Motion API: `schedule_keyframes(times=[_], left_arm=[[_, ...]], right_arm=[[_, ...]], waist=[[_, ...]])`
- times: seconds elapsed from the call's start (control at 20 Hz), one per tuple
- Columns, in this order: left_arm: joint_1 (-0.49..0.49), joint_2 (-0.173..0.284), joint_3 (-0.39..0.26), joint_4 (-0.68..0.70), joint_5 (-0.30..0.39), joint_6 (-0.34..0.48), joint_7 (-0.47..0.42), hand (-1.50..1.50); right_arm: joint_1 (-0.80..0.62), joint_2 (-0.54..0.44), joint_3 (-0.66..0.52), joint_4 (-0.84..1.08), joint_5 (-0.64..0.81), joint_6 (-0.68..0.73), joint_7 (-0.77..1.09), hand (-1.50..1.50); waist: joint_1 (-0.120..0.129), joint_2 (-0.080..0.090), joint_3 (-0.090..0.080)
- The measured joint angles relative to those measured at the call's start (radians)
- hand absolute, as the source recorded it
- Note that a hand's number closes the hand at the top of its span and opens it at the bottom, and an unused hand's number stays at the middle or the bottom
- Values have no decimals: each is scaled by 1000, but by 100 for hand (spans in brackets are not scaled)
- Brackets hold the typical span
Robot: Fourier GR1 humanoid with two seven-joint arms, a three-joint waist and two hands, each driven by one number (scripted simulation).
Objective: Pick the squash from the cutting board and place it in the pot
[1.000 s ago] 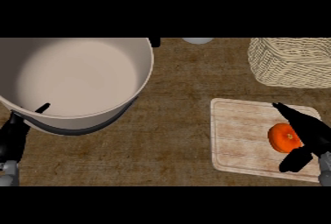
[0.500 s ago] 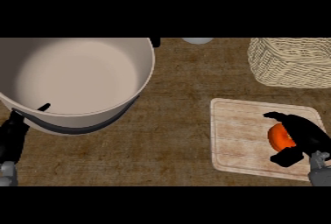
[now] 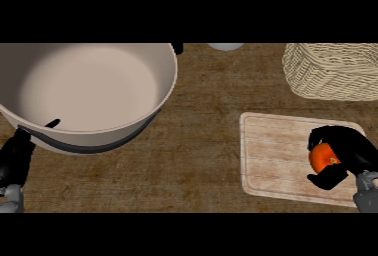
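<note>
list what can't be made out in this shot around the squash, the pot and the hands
- Squash, head view: mostly hidden by the right hand curled round it; its shape is unclear.
- Left hand: partly behind the pot wall, fingers unreadable.
- Pot: top rim cut off by the view's edge.
- Wicker basket: cut off at the top and right, contents unseen.

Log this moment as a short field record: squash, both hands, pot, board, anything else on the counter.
squash: orange, on the cutting board, near its right side
right hand: curled round the squash, hiding much of it
left hand: at the lower left, beside the pot, holding its rim
pot: upper left, nothing inside
wicker basket: upper right, behind the board
</note>
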Motion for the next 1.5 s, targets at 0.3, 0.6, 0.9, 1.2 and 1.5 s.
schedule_keyframes(times=[0.3, 0.6, 0.9, 1.2, 1.5], left_arm=[[-3, -8, 14, 6, -11, -10, -6, 0], [-42, -11, -5, 1, 4, -50, 2, 0], [-61, -12, -12, 0, 0, -54, 13, 0], [-30, -18, 6, -7, -7, -33, 1, 0], [-12, -22, 20, -7, -3, -33, -1, 0]], right_arm=[[4, 12, -17, -48, 68, -53, -11, 150], [-184, 167, 41, 135, 51, -136, -155, 150], [-395, 303, 4, 380, 8, -273, -335, 150], [-502, 354, -134, 428, -137, -387, -542, 150], [-586, 391, -241, 390, -295, -396, -666, 150]], waist=[[-3, 0, 2], [43, 23, 5], [56, 28, 5], [28, 18, 5], [9, 9, 4]])
